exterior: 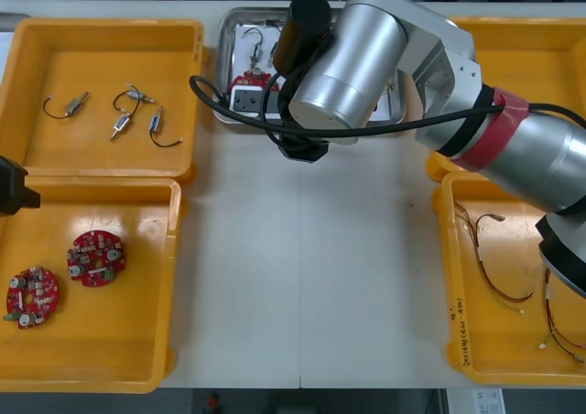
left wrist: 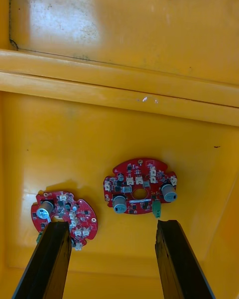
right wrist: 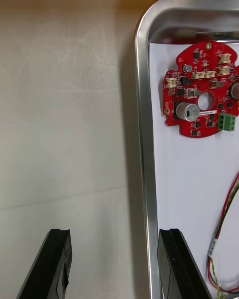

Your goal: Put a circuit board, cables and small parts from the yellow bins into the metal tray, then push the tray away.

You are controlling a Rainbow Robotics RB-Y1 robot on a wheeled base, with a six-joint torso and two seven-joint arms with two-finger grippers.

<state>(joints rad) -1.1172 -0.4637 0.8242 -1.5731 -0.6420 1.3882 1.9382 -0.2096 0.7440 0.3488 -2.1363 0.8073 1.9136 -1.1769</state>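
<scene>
My right gripper (right wrist: 113,266) is open and straddles the near rim of the metal tray (right wrist: 144,129), one finger over the white inside, the other over the table. Beyond the fingers a round red circuit board (right wrist: 199,97) lies in the tray, with a red and yellow cable (right wrist: 224,229) beside it. From the front, the right arm (exterior: 366,57) covers most of the tray (exterior: 224,112); the board (exterior: 247,80) and small metal parts (exterior: 255,40) show at its left. My left gripper (left wrist: 112,261) hangs open above two circuit boards (left wrist: 139,187) (left wrist: 64,217) in the near left bin (left wrist: 199,144).
The far left yellow bin (exterior: 101,148) holds several small metal parts on black cables (exterior: 124,121). Two boards (exterior: 95,257) (exterior: 32,296) lie in the near left bin (exterior: 137,341). Red and yellow cables (exterior: 499,290) lie in the near right bin (exterior: 494,350). Bare table (exterior: 311,277) spreads between the bins.
</scene>
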